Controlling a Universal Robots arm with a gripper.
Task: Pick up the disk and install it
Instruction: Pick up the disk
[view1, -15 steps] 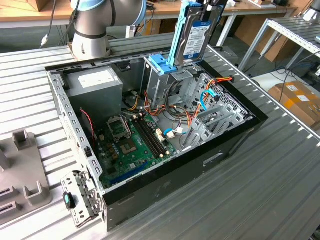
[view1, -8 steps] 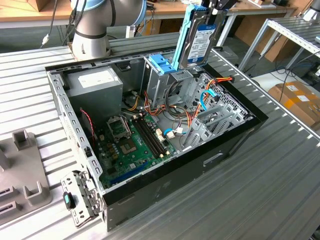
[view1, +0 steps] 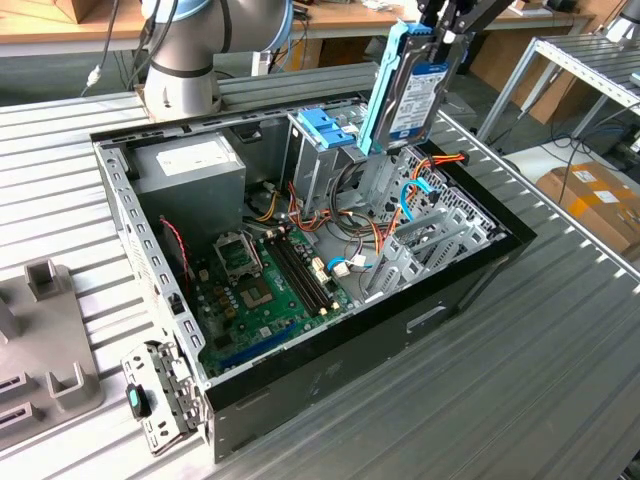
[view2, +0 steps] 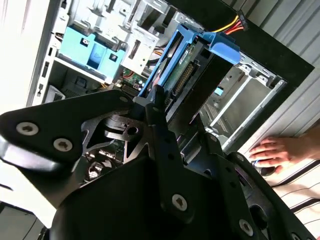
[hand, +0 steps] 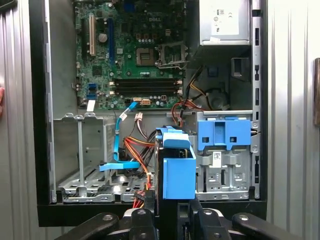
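Note:
The disk (view1: 412, 92), a silver drive with a white-and-blue label in light-blue rails, hangs on edge above the far right of the open computer case (view1: 330, 350). My gripper (view1: 436, 38) is shut on the disk's top end. In the second wrist view, the disk (view2: 186, 67) shows edge-on beyond the black fingers (view2: 156, 102). In the first wrist view, its blue carrier (hand: 178, 172) hides the drive body and sits just past the gripper (hand: 172, 212), over the case's near wall between the open metal bay (hand: 80, 150) and the drive cage.
Inside the case lie the motherboard (view1: 262, 290), a grey power-supply box (view1: 190, 165) and loose cables (view1: 395, 215). A blue handle (view1: 325, 128) tops the tall cage. A person's hand (view2: 272, 150) rests on the table beside the case. A grey fixture (view1: 45, 330) sits at the exterior view's left.

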